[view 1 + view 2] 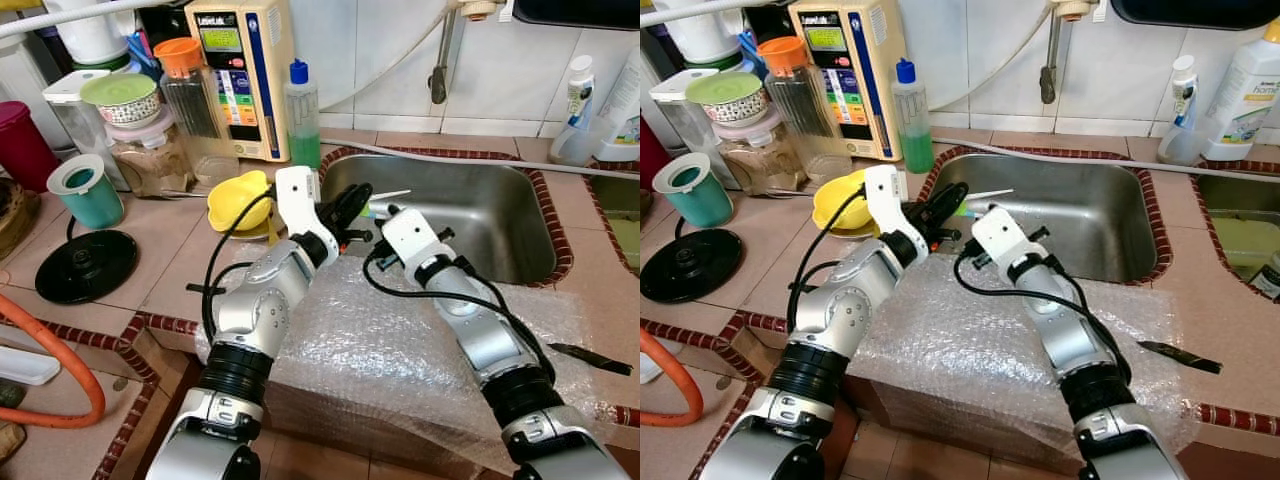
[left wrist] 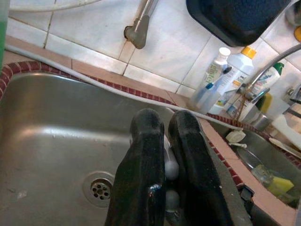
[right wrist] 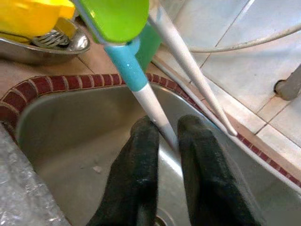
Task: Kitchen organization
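Both grippers meet over the left end of the steel sink point(image 1: 540, 205). My left gripper point(image 1: 350, 208) reaches in from the left, its black fingers point(image 2: 146, 155) shut on a pale, rounded piece of a utensil point(image 2: 170, 167). My right gripper point(image 3: 164, 126) points back toward it, fingers closed on either side of the white handle of a utensil point(image 3: 153, 106) with a blue collar and a green head point(image 3: 115, 16). A thin white stick point(image 3: 188, 61) runs beside that handle and pokes out over the sink point(image 1: 392, 195).
Bubble wrap point(image 1: 380, 350) covers the counter under both forearms. A yellow bowl point(image 1: 238, 203) in a metal dish sits just left of the sink. Behind it are a green soap bottle point(image 1: 302, 115), jars and a teal cup point(image 1: 85, 190). A black lid point(image 1: 85, 265) lies left, a dark knife point(image 1: 590, 357) right.
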{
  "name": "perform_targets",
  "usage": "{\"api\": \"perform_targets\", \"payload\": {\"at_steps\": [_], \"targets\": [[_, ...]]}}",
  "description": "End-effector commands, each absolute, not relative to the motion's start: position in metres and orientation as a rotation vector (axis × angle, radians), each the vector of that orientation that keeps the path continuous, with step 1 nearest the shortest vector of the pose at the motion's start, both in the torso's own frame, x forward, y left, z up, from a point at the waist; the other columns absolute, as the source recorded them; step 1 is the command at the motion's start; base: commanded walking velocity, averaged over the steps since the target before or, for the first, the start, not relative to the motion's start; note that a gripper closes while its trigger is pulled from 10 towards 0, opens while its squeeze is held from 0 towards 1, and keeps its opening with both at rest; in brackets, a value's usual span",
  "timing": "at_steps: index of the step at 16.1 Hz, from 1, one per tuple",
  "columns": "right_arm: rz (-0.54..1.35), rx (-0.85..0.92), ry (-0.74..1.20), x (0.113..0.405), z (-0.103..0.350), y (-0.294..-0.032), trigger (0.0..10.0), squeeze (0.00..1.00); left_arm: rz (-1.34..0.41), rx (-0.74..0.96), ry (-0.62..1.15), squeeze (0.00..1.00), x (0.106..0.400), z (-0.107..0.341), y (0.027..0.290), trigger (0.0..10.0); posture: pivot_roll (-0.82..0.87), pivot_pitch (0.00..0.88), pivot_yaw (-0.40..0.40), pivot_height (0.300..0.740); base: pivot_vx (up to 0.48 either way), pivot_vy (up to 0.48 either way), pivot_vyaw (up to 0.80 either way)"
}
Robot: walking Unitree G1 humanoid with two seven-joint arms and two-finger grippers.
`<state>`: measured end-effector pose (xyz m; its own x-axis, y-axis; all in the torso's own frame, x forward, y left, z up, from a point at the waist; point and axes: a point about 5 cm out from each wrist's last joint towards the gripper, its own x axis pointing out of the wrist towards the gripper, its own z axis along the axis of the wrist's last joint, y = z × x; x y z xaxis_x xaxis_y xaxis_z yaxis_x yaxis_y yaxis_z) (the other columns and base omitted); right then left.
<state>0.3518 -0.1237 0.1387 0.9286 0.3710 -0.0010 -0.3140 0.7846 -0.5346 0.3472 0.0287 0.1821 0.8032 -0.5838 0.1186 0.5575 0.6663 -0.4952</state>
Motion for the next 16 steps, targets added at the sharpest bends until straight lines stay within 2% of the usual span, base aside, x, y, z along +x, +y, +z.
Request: {"api": "perform_targets", "payload": {"at_steps": [1,6,7,8,16], "targets": [[0.382,-0.537,-0.131,0.355,0.146,-0.12,0.0,0.0,-0.708,-0.611,0.016,0.0,0.342,0.202,0.004,10.0,-0.1,0.0,0.093,0.74,0.0,0.0,0.0],[0.375,-0.517,-0.133,0.355,0.147,-0.123,0.0,0.0,-0.767,-0.664,0.011,0.0,0.337,0.204,0.0,10.0,-0.1,0.0,0.089,0.74,0.0,0.0,0.0],[0.369,-0.519,-0.133,0.355,0.147,-0.124,0.0,0.0,-0.771,-0.657,0.008,0.26,0.337,0.204,0.0,10.0,-0.1,0.0,0.089,0.74,0.0,0.0,0.0],[0.362,-0.521,-0.134,0.356,0.147,-0.126,0.0,0.0,-0.767,-0.668,0.011,1.0,0.337,0.204,0.0,10.0,-0.1,0.0,0.089,0.74,0.0,0.0,0.0],[0.326,-0.544,-0.128,0.355,0.146,-0.138,0.0,0.0,-0.79,-0.493,0.024,1.0,0.335,0.191,0.005,10.0,-0.1,0.0,0.094,0.74,0.0,0.0,0.0]]}}
